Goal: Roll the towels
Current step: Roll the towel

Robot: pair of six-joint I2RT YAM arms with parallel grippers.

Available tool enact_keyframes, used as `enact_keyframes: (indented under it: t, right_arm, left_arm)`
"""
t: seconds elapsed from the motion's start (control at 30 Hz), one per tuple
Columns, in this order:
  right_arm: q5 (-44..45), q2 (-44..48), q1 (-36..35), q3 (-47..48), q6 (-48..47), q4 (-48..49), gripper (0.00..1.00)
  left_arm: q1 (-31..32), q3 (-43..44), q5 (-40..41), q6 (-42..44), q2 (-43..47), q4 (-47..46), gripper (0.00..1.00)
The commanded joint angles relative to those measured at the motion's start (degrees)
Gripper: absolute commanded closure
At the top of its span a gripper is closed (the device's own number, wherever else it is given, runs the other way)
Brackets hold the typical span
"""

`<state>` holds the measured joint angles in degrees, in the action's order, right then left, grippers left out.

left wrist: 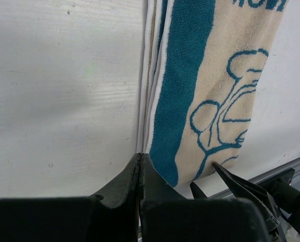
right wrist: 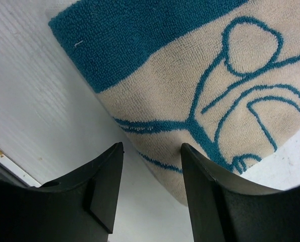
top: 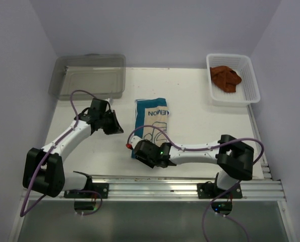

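Note:
The cream towel (top: pixel 152 120) with blue edges and a blue drawing lies folded in a long strip in the middle of the table. It also shows in the left wrist view (left wrist: pixel 225 85) and the right wrist view (right wrist: pixel 190 85). My right gripper (top: pixel 138 149) is open at the towel's near end, and its jaws (right wrist: pixel 151 148) straddle the near edge low over the table. My left gripper (top: pixel 117 128) is shut and empty, just left of the towel's long edge (left wrist: pixel 139 156). The rust-brown towel (top: pixel 225 78) lies crumpled in the white mesh basket (top: pixel 250 80).
A clear plastic bin (top: pixel 89 75) stands at the back left. The basket stands at the back right. An aluminium rail (top: pixel 180 184) runs along the near edge. The right gripper's fingers (left wrist: pixel 235 184) show in the left wrist view.

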<state>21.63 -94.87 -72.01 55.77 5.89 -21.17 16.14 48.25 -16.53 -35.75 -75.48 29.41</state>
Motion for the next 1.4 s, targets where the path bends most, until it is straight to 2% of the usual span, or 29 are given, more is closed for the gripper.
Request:
enact_keyframes:
  t: [0.0,0.17,0.27,0.3,0.37,0.4,0.43,0.63,0.87,1.17,1.37]
  right_arm:
    - [2.3,-1.8,-0.5,0.7,-1.9,3.3,0.46]
    - [3.4,-3.5,-0.5,-1.5,-2.0,6.8,0.52]
    - [2.8,-4.0,-0.5,-1.8,-1.7,7.2,0.65]
    - [2.6,-3.9,-0.5,-1.8,-1.6,7.2,0.75]
    - [2.2,-3.1,-0.4,-1.6,-1.9,6.8,0.85]
    - [1.9,-2.9,-0.5,-1.5,-2.4,6.7,0.96]
    - [1.8,-2.3,-0.5,-1.3,-2.6,6.5,1.00]
    - [-2.5,0.0,0.6,0.8,-3.5,3.9,1.00]
    - [-11.7,0.8,6.0,6.6,-4.1,-3.1,1.00]
    - [-21.4,-3.4,11.1,13.8,-7.8,-10.6,1.00]
    - [-28.4,-6.6,13.5,16.0,-7.7,-11.8,1.00]
  left_arm:
    - [-0.5,-0.7,-1.3,1.1,0.8,-0.2,1.00]
    - [-0.8,-1.4,-2.3,1.0,0.3,-1.0,1.00]
    - [-0.8,-1.8,-2.9,0.9,0.2,-1.3,1.00]
    - [-0.7,-1.8,-2.9,0.9,0.3,-1.4,1.00]
    - [-0.8,-2.1,-3.2,0.9,0.2,-1.5,1.00]
    - [-0.7,-2.3,-3.2,1.0,0.3,-1.5,1.00]
    - [-0.7,-2.5,-3.5,1.0,0.2,-1.6,1.00]
    - [-0.7,-4.8,-4.4,1.2,1.3,-2.8,1.00]
    - [-0.6,-7.8,-5.3,1.6,4.5,-3.2,1.00]
    - [0.4,-10.5,-6.4,0.6,7.1,-4.6,1.00]
    - [2.5,-11.5,-5.1,-0.8,9.2,-4.5,1.00]
